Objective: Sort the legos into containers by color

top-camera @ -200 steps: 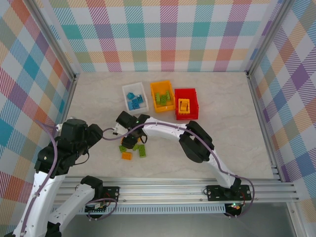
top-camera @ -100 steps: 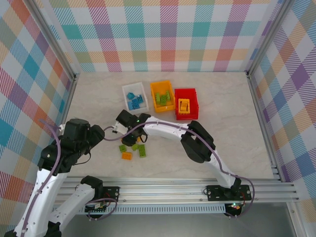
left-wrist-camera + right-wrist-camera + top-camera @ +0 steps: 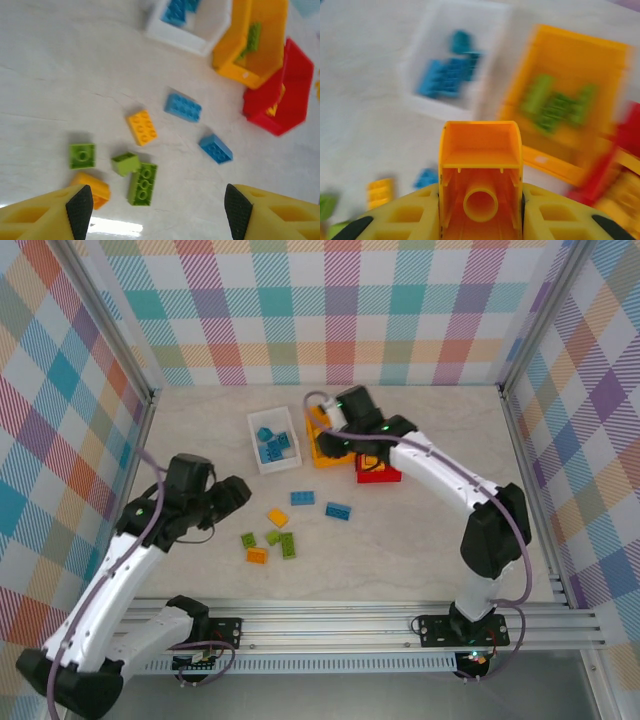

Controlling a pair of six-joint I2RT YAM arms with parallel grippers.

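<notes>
Right tool [image 3: 480,212] grips an orange lego [image 3: 480,150], hollow underside showing, long axis straight ahead; left tool [image 3: 158,206] gapes open.

The white bin [image 3: 254,435], orange bin [image 3: 313,440] and red bin [image 3: 385,477] stood close-packed near the table's [image 3: 450,540] far edge, the right arm [image 3: 430,465] stretched over the latter two. Loose bricks [image 3: 287,545] littered the middle; the right side lay open.

We see smooth, glossy plastic bricks [image 3: 142,127] and bins [image 3: 235,70] on a faintly shiny, marble-look table [image 3: 55,65]; the rail [image 3: 360,625] at lower frame seems metal.
</notes>
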